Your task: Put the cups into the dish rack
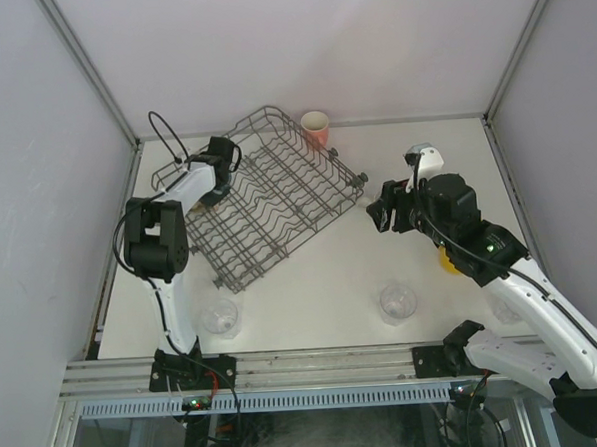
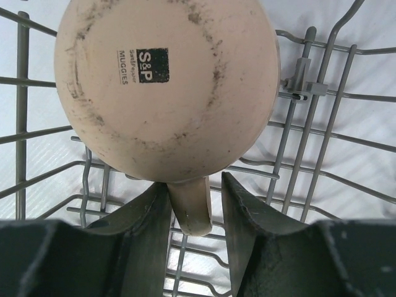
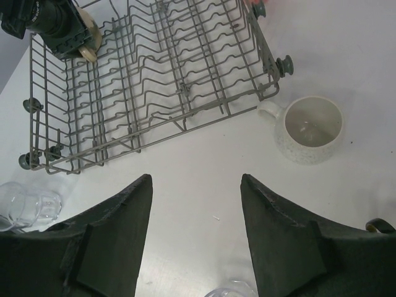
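Note:
The dark-grey wire dish rack (image 1: 277,200) lies at the back left and also shows in the right wrist view (image 3: 161,80). My left gripper (image 1: 221,177) reaches into its left corner. A tan mug (image 2: 167,80) sits upside down on the tines (image 2: 322,124). Its handle is between my left gripper's (image 2: 193,182) fingers, touching the left one, with a gap at the right one. My right gripper (image 1: 383,214) (image 3: 195,179) is open and empty above the table, right of the rack. A white mug (image 3: 308,130) stands upright by the rack's wheel. A pink tumbler (image 1: 316,129) stands behind the rack.
Clear glass tumblers stand near the front edge (image 1: 220,316) (image 1: 397,303); one shows at the lower left of the right wrist view (image 3: 25,204). A yellow mug (image 1: 448,261) is partly hidden under my right arm. Grey walls enclose the table.

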You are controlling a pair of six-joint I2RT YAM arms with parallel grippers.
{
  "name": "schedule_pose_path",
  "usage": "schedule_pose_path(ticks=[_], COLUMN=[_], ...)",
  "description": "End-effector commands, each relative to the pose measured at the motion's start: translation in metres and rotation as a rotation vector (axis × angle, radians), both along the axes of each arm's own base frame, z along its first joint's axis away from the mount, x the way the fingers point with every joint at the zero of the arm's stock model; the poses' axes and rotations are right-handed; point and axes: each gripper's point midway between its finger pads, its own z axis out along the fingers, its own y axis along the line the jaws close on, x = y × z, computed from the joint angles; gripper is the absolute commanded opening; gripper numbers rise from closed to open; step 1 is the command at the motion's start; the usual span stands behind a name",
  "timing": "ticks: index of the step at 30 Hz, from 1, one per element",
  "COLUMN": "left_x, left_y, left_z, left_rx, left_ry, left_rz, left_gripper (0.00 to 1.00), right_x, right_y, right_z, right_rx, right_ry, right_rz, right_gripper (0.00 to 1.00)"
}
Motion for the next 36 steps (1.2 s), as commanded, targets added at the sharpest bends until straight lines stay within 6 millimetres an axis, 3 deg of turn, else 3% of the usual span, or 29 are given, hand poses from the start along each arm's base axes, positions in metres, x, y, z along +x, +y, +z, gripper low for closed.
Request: schedule_pose_path(ticks=[1,14,22,28,36], left_x=[0.012,0.026,0.013,0.0,-0.017], left_y=[-0.002,-0.009,-0.014,-0.016,-0.033], left_z=[0.004,0.03,0.046,0.07,0.103], left_rx=[-0.018,-0.044,-0.079,-0.086,-0.158], left_ry=[-0.039,-0.094,-0.11,-0.149,-0.202], left_rz=[-0.001,-0.03,-0.058,-0.099,-0.175], left_gripper=[0.42,0.44,0.58,0.68,0.7], right_x=[-0.002,-0.008,-0.004,0.017,0.044], right_y=[0.003,0.009,0.005,-0.017,-0.073], right_z=[0.012,0.01,0.005,-0.013,-0.045], right_rx=[0.039,0.031,0.042,0.094,0.112], right_ry=[-0.029,-0.021,0.007,0.188,0.468], right_rz=[0.005,0.018,-0.026,-0.203,-0.509], right_gripper=[0.59,0.58,0.61,0.64,0.69])
